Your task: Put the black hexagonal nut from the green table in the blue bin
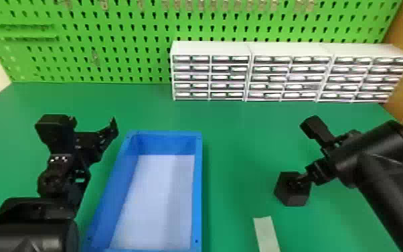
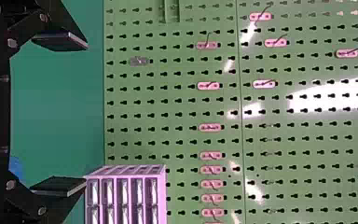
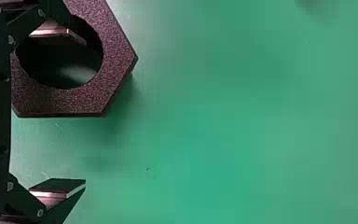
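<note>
1 finger of the right gripper [image 3: 85,112] sits at the hole of the black hexagonal nut [image 1: 291,199] on the green table [image 1: 241,150], its mate outside the rim; fingers spread, nothing gripped. Closing too shallow could pinch just the top edge and let it tilt or slip. Low carry risks clipping the blue bin [image 1: 197,184], and overshoot risks hitting the left gripper [image 2: 86,114], empty, fingers apart.
</note>
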